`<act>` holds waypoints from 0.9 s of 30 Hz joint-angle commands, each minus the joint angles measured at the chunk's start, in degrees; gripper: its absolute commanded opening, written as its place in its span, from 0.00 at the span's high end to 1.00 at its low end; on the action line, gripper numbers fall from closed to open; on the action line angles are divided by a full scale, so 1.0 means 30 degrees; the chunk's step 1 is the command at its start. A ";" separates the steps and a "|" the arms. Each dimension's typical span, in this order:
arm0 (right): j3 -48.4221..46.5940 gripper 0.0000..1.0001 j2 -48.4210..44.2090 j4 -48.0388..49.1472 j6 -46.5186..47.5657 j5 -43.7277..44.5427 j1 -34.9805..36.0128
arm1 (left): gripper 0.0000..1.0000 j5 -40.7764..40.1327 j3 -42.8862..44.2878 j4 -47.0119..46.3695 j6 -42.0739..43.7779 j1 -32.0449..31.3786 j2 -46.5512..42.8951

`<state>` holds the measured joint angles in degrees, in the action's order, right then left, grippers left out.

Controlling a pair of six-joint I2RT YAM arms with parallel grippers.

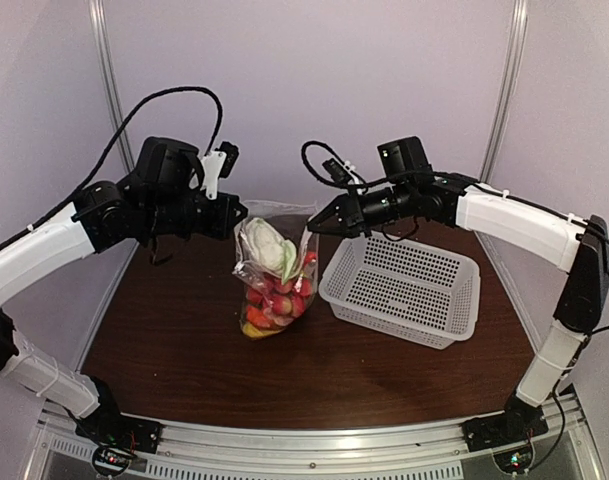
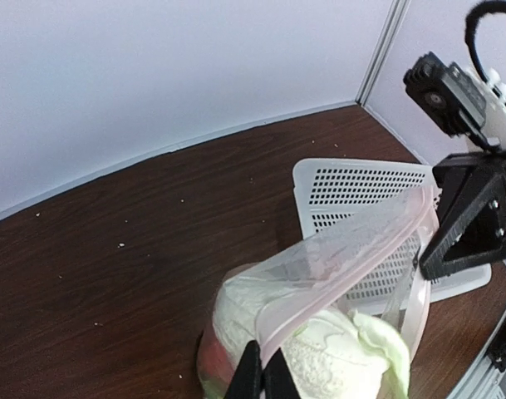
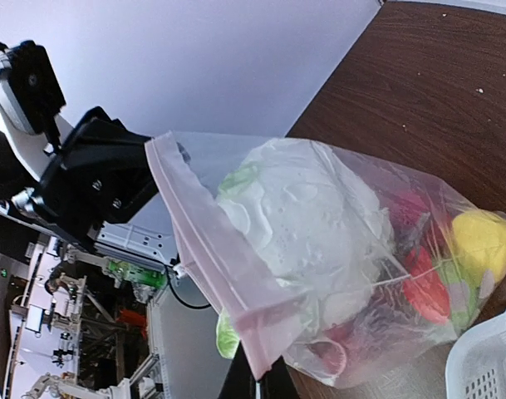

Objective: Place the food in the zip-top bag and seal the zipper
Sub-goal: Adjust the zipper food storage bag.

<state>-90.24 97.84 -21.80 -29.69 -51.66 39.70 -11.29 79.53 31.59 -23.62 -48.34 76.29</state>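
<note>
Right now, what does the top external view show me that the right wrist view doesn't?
Top external only: the whole white basket, with nothing visible in it, and the full zip-top bag hanging upright beside it. Right wrist only: the zipper close up, a pinkish strip stretched from the left jaws to the right jaws. Both: the cauliflower at the top of the bag, red pieces below it, and the two sets of jaws shut on the bag's top corners.
</note>
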 commanded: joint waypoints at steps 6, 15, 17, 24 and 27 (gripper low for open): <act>0.0793 1.00 0.0792 1.2031 -1.0833 -0.4951 -0.1081 | 1.00 -0.1794 0.0938 -0.0945 0.2993 0.0230 -0.0892; -0.2677 1.00 0.0533 0.2740 -0.4114 -0.1564 -0.1208 | 1.00 0.4148 -0.0245 -0.1656 0.1582 -0.0905 0.3029; -0.1638 1.00 0.0572 0.6875 -0.7458 -0.3150 -0.1284 | 1.00 0.2863 -0.1175 -0.2253 0.1588 -0.0641 0.3063; -0.2689 1.00 0.0785 0.5102 -0.6565 -0.3141 -0.1606 | 1.00 0.0246 0.3334 -0.0638 0.2144 -0.0470 0.1363; -0.1860 1.00 0.0818 0.9844 -0.9683 -0.3707 -0.2233 | 1.00 0.0214 0.2712 -0.2509 0.1866 -0.0455 0.0165</act>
<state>-94.87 100.99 -1.93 -56.03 -61.25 34.72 -8.23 85.60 31.20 -17.91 -49.82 84.05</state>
